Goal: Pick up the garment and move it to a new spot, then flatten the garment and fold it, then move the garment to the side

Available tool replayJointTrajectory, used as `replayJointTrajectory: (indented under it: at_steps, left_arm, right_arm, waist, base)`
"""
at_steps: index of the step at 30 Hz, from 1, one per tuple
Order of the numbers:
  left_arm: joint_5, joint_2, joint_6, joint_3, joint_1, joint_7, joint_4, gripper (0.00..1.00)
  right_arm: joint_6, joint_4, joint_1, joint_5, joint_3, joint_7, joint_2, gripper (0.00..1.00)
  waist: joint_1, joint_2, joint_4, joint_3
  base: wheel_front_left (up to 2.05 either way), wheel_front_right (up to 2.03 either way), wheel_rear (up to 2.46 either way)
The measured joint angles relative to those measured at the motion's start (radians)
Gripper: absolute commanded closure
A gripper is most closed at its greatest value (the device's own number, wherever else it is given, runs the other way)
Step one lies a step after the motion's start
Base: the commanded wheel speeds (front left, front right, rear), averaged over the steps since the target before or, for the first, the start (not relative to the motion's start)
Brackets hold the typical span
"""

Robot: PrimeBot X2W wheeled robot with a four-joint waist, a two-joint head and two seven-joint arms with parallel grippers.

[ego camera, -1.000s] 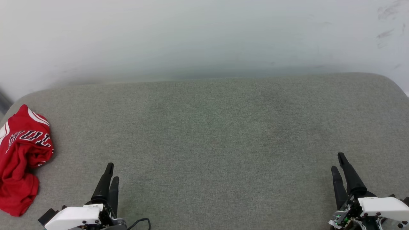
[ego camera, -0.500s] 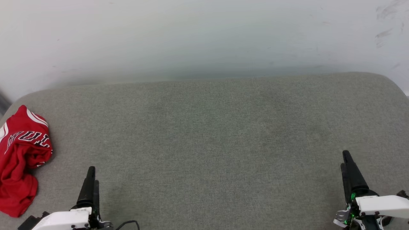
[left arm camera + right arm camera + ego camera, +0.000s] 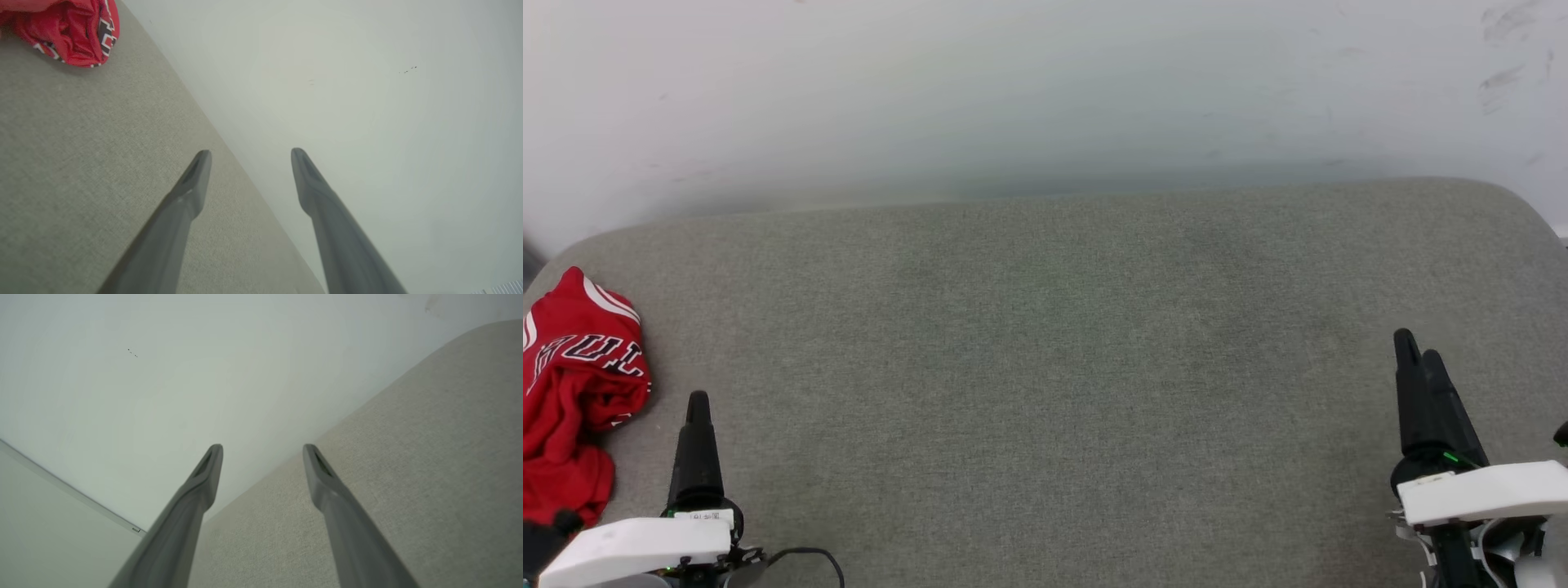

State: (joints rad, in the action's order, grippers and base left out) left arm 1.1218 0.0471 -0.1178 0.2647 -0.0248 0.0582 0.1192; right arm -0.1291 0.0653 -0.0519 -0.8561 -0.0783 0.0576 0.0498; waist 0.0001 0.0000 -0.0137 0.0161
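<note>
The garment [image 3: 572, 392], red with white trim and black white-outlined letters, lies crumpled at the far left edge of the grey cushioned surface [image 3: 1045, 367]. My left gripper [image 3: 697, 404] hovers just right of it at the lower left, apart from the cloth. In the left wrist view the left gripper [image 3: 249, 157] stands open with nothing between its fingers, and the garment [image 3: 69, 28] sits at the top left. My right gripper [image 3: 1417, 347] is at the lower right, far from the garment. The right gripper [image 3: 261, 451] in its own wrist view is open and empty.
A pale wall [image 3: 1045, 98] rises directly behind the surface's rounded back edge. The surface's rounded corners fall away at the far left and far right. A dark cable [image 3: 805, 559] trails from my left wrist.
Both grippers have turned edge-on in the head view. The left one shifted left toward the garment, the right one moved up the view. The camera tilted slightly.
</note>
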Motion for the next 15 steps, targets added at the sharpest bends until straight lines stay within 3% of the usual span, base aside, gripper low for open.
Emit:
replayJointTrajectory:
  at_steps: [6,15]
  left_arm:
    - [-0.16,0.001,0.032,-0.045,0.004,0.02,-0.109,0.0]
    - [-0.437,0.001,0.09,-0.187,0.043,0.048,-0.206,0.0]
  right_arm:
    - [0.0,-0.055,0.0,0.169,0.041,0.021,0.0,0.0]
    - [0.0,-0.098,-0.001,0.367,0.084,0.049,0.0,0.0]
  waist:
    - [0.0,0.0,-0.001,0.005]
    - [-0.0001,0.0,-0.005,0.011]
  base:
    - [0.0,0.0,0.0]
    - [0.0,0.0,0.0]
